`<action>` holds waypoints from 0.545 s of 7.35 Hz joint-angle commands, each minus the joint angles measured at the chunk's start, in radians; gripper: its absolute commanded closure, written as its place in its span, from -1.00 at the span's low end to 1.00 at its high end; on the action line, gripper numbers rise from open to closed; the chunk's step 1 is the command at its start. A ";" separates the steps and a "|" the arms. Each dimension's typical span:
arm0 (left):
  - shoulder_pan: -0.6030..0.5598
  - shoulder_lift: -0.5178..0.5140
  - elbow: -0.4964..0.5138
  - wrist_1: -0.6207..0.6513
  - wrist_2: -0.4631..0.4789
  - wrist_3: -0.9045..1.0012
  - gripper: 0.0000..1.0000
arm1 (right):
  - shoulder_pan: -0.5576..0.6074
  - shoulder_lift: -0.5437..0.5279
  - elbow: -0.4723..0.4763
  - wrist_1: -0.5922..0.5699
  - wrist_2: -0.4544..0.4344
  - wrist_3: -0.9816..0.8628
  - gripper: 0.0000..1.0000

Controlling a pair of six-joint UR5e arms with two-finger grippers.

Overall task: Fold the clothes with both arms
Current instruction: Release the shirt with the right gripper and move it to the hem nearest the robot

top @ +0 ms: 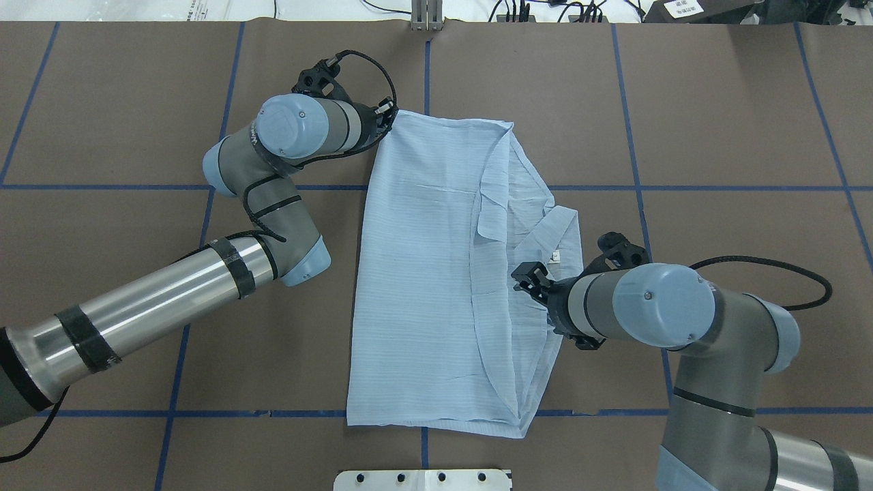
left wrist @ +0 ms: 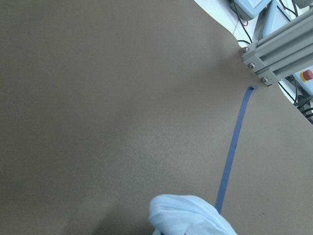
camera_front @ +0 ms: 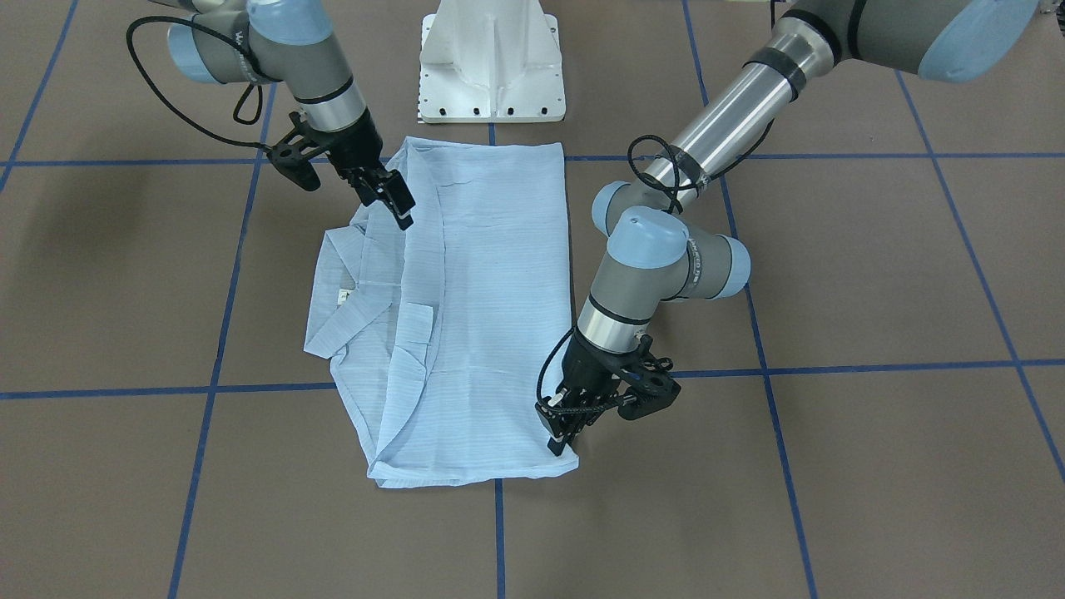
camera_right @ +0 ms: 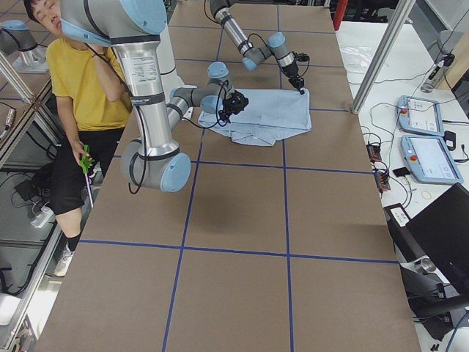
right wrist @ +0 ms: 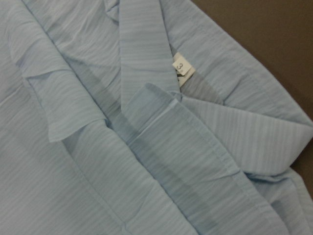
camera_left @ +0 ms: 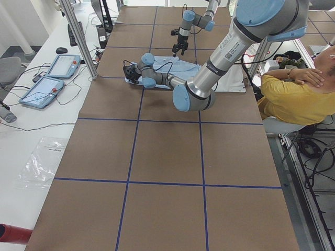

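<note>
The light blue striped shirt lies flat on the brown table, folded into a long panel, with its collar and neck tag toward my right side. My left gripper is low at the shirt's far left corner and shut on it. A bunch of the cloth shows at the bottom of the left wrist view. My right gripper hovers open just above the folded edge beside the collar. Its wrist view shows the shirt and some brown table, no fingers.
The white pedestal base stands behind the shirt. Blue tape lines grid the table. A seated person in a yellow top is at the robot's side. Control tablets and an aluminium post stand at the far edge.
</note>
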 commanded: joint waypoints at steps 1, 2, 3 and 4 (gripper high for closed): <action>-0.026 0.068 -0.071 -0.011 -0.001 0.058 -1.00 | -0.095 0.025 -0.018 -0.035 -0.044 -0.141 -1.00; -0.036 0.134 -0.152 -0.011 -0.008 0.098 -1.00 | -0.138 0.055 -0.004 -0.192 -0.049 -0.338 -1.00; -0.034 0.153 -0.167 -0.011 -0.008 0.101 -1.00 | -0.165 0.121 -0.003 -0.355 -0.064 -0.554 -1.00; -0.034 0.153 -0.168 -0.011 -0.008 0.100 -1.00 | -0.188 0.144 -0.003 -0.432 -0.087 -0.635 -1.00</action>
